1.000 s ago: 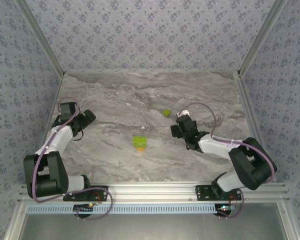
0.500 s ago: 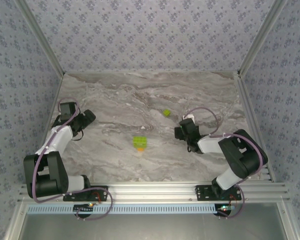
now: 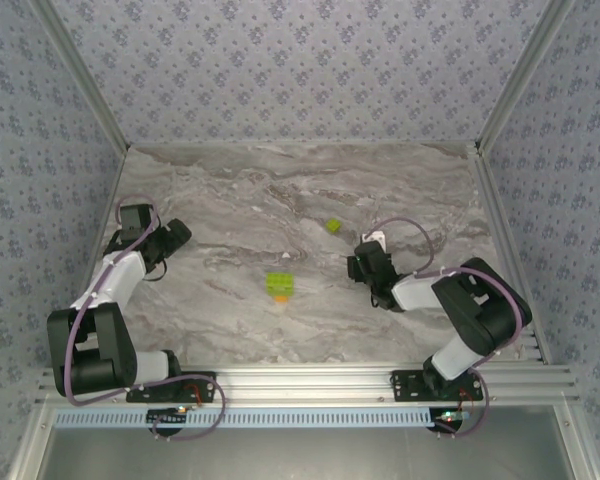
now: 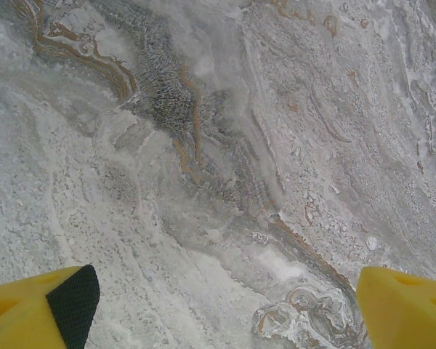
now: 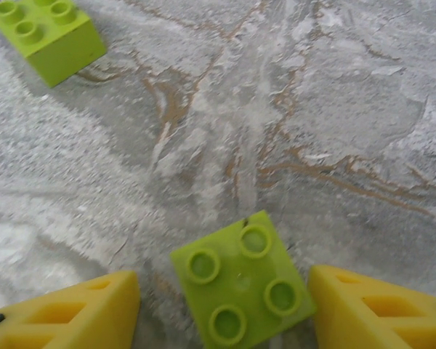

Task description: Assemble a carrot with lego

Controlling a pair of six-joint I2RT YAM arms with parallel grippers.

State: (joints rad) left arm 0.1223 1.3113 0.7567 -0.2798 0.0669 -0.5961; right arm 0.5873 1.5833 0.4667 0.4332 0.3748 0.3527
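Observation:
The part-built carrot [image 3: 278,285], lime-green bricks on an orange one, lies at the table's middle. In the right wrist view, a lime-green four-stud brick [image 5: 240,287] rests on the marble between the yellow fingers [image 5: 73,313] of my right gripper [image 5: 225,309], which is open with a gap on each side. That gripper [image 3: 360,262] is low over the table, right of the carrot. A second loose lime brick [image 5: 47,36] lies beyond it, also seen from above [image 3: 332,226]. My left gripper [image 3: 172,234] is open at the far left over bare marble [image 4: 225,320].
The marble table [image 3: 230,200] is walled by patterned panels at the back and sides, with metal posts at the corners. An aluminium rail [image 3: 300,380] runs along the near edge by the arm bases.
The right arm has folded in and its gripper has dropped lower toward the table, shifting slightly. The left arm, the carrot and the loose brick have stayed put.

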